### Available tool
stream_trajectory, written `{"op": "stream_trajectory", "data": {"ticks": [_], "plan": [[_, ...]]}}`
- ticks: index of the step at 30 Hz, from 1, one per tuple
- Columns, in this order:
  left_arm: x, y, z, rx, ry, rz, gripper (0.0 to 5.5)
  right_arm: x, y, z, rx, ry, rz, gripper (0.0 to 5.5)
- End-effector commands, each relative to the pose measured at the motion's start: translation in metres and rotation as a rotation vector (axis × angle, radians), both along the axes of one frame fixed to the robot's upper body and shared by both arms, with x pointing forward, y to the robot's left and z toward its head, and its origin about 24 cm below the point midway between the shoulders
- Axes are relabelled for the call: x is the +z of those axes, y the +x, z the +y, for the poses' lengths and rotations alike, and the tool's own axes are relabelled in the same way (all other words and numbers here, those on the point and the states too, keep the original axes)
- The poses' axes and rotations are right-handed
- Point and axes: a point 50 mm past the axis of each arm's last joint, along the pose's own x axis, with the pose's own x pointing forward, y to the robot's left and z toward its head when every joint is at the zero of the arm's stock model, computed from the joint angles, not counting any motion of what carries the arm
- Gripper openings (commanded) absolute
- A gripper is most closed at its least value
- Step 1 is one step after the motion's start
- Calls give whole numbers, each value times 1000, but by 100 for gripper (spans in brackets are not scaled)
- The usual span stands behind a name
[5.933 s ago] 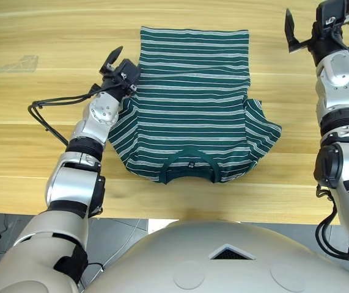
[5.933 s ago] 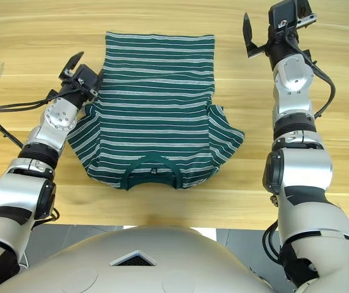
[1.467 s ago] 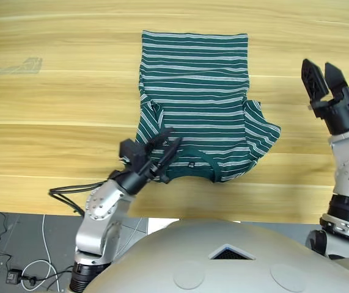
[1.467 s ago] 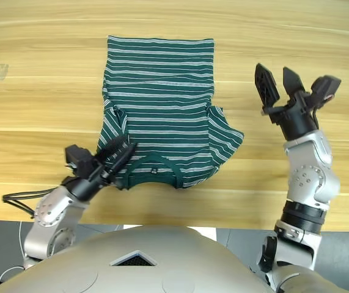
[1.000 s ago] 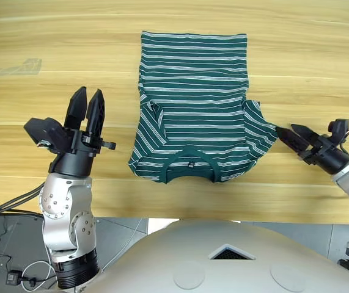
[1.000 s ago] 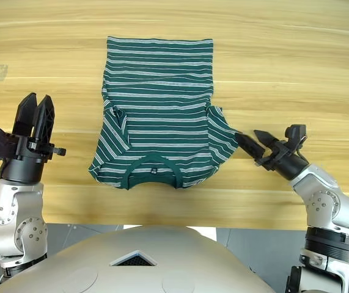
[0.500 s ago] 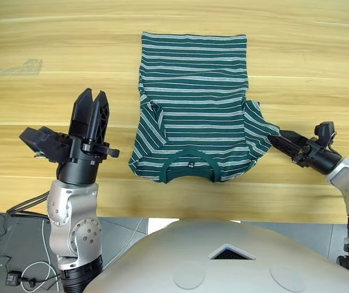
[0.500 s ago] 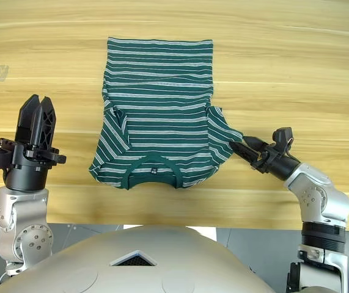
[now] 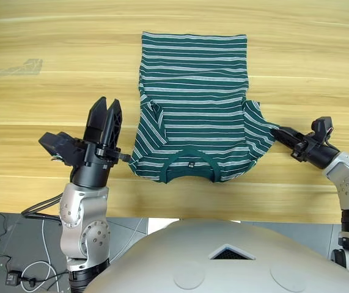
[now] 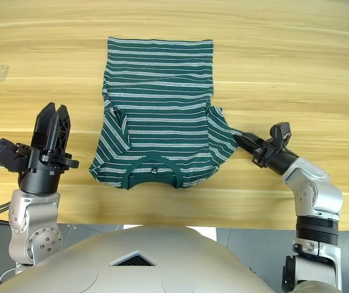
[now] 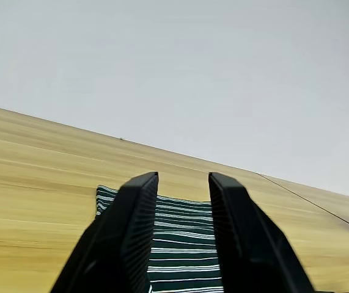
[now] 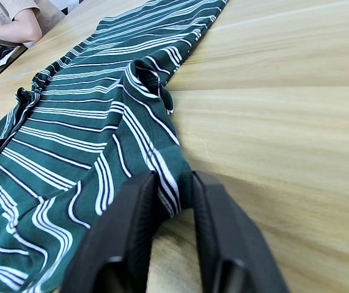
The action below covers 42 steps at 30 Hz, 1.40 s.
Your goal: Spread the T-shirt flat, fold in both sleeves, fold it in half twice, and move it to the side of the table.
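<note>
The wooden table (image 9: 52,36) bore the striped T-shirt (image 9: 192,85) flat near its centre, collar (image 9: 189,160) toward the robot and hem away. The left sleeve (image 9: 151,119) lay folded in over the body. The right sleeve (image 9: 258,125) splayed outward, so that fold was judged outstanding. The right gripper (image 9: 278,131) sat low at that sleeve's outer edge with its fingers closed across the hem, apparently clamping it for the inward fold, though firmness of grip could not be confirmed. The left gripper (image 9: 110,101) stood raised beside the shirt's left edge, fingers slightly apart and empty, presumably parked clear of the work.
</note>
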Motion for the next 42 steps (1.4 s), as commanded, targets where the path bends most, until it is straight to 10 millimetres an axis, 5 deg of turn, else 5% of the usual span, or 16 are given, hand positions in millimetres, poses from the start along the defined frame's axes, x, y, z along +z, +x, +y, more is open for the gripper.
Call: {"op": "stream_trajectory", "data": {"ticks": [1,15,28,37,42], "plan": [[-5,0,-2,-3,8,18,155,3,5,4,23,-7,-38,13],[-10,5,-9,-24,74,29,155,34,4,29,219,63,-217,3],[-13,6,-14,-5,152,23,155,17,-16,83,335,-24,-195,3],[-15,5,-19,-14,156,33,155,0,-9,89,211,-186,-188,3],[-16,4,-19,-15,159,41,155,11,-16,95,274,-29,-153,85]]}}
